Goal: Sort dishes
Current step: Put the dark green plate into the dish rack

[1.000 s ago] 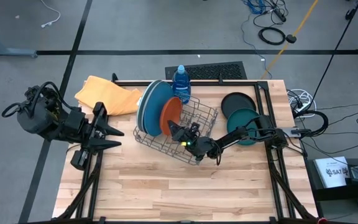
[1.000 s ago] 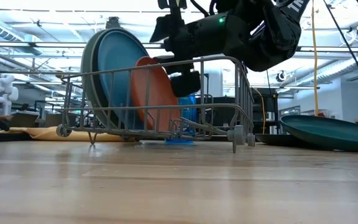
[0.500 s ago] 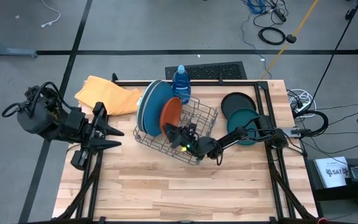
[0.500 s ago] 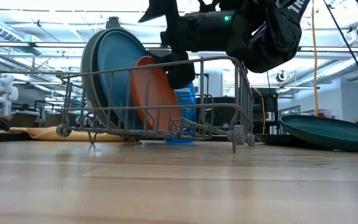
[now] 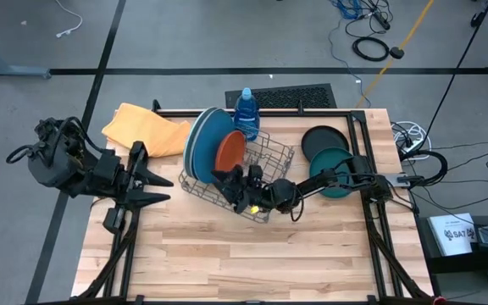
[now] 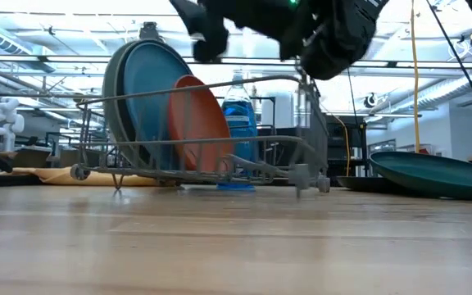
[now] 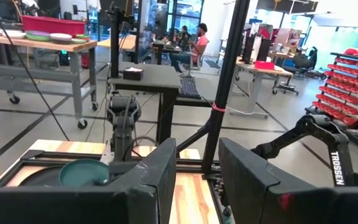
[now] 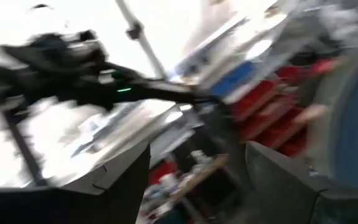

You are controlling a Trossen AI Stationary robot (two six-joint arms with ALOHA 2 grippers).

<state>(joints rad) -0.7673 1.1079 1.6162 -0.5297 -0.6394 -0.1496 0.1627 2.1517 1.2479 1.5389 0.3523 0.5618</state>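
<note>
A wire rack (image 5: 283,158) stands mid-table. Large grey and blue plates (image 5: 203,137) stand on edge in its left end, and the orange plate (image 5: 230,151) leans against them; a separate light blue one I cannot make out. The black plate (image 5: 322,138) and the dark teal plate (image 5: 335,163) lie flat on the table's right side. My right gripper (image 5: 224,180) is open and hangs over the rack's near left part, above its rim (image 6: 244,82) in the low view, beside the orange plate (image 6: 199,123). My left gripper (image 5: 161,188) is open and waits left of the rack.
A blue bottle (image 5: 246,110) stands behind the rack at the far edge. A folded yellow cloth (image 5: 142,129) lies at the far left corner. Bare wood stretches across the near half of the table (image 5: 252,254). My right arm reaches over the rack from the right.
My right gripper has moved toward the table's left along the rack and risen from inside it, beside the orange plate, to above the rim. The rack with its plates has slid a little to the left. The bottle now shows behind the rack in the low view.
</note>
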